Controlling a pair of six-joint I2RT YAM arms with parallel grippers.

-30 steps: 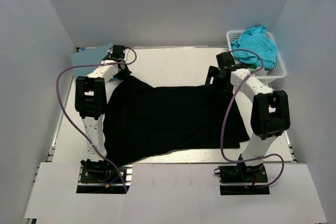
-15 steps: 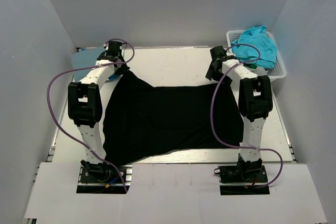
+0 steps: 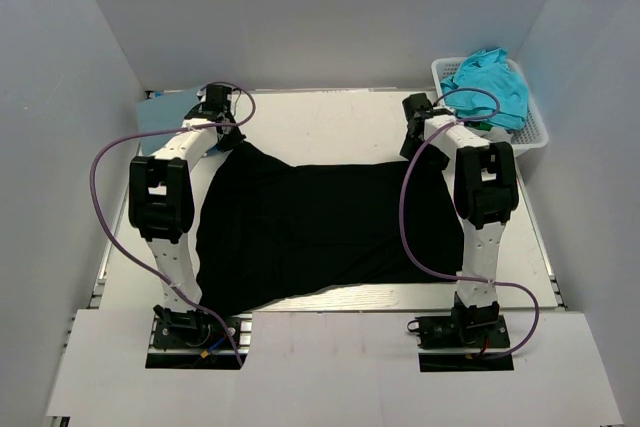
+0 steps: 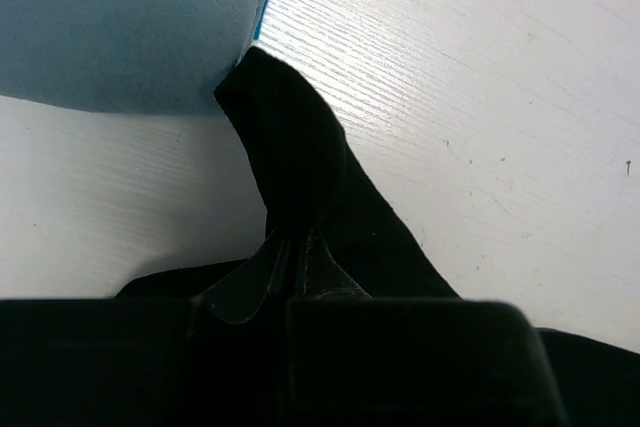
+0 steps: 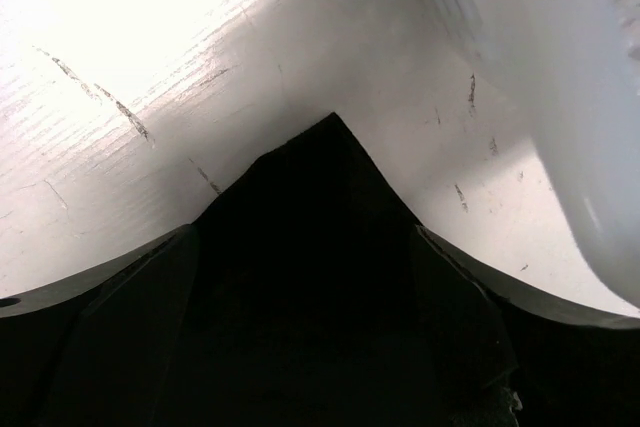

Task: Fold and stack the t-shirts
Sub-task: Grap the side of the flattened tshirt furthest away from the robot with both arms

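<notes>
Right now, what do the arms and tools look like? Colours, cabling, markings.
Left arm and right arm: white links, blocky black joint housings, black bases. A loose purple cable loops along each arm from base to wrist. Left tool and right tool: black, with two flat fingers each. No markings are legible.

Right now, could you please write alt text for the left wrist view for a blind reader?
The left end effector is shut on a corner of the black shirt, which tapers to a point beyond it. The tip reaches a blue shirt at upper left, on a white table.
</notes>
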